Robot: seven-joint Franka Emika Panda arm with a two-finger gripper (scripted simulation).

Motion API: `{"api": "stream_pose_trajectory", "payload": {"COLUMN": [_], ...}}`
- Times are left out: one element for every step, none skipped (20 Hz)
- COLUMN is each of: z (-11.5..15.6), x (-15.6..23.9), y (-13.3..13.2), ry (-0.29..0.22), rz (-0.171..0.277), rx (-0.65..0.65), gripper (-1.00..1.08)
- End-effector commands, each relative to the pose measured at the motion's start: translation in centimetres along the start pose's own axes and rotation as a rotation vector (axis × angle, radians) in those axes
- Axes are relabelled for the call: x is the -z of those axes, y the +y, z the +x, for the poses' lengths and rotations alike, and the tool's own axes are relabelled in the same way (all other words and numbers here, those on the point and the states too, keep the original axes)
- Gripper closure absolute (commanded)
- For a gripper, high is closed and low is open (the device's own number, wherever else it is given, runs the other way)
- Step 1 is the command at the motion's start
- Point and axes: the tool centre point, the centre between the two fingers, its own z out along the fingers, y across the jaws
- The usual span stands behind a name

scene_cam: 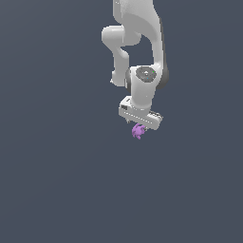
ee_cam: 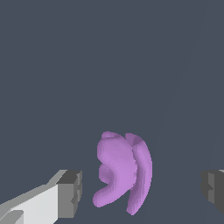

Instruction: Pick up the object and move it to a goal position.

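Fingers straddling the purple lump, nothing gripped yet

Nearest us in the wrist view, the left finger pad (ee_cam: 70, 192) sits at the lower left of the frame and its partner at the lower right edge, so we read the gripper (ee_cam: 142, 190) as released, jaws wide. The purple lump (ee_cam: 122, 173) lies between them, nearer the left pad, touching neither; in the exterior view it sits just under the white hand, a little below and right of frame centre. Its long axis runs across the closing line, lobes curling downward in frame. We judge we should centre first, then close squarely across its narrow width.
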Motion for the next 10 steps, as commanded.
{"api": "stream_pose_trajectory", "payload": {"z": [-0.64, -0.85, -1.03, -1.19, -1.32, -1.43, -1.51, -1.57, -1.61, -1.64], "x": [-0.36, -0.47, -0.57, -0.65, -0.73, -0.78, -0.83, -0.86, -0.88, -0.89], "y": [-0.19, -0.25, -0.31, -0.35, -0.39, -0.42, -0.44, -0.46, -0.46, -0.49], "ry": [0.002, 0.003, 0.003, 0.003, 0.004, 0.004, 0.004, 0.004, 0.004, 0.004], "rz": [0.001, 0.002, 0.002, 0.002, 0.002, 0.003, 0.003, 0.003, 0.003, 0.003], "rx": [-0.029, -0.037, -0.044, -0.051, -0.056, -0.060, -0.064, -0.066, -0.068, -0.068], "gripper": [-0.92, -0.92, -0.92, -0.92, -0.92, -0.92, -0.92, -0.92, -0.92, -0.92]}}
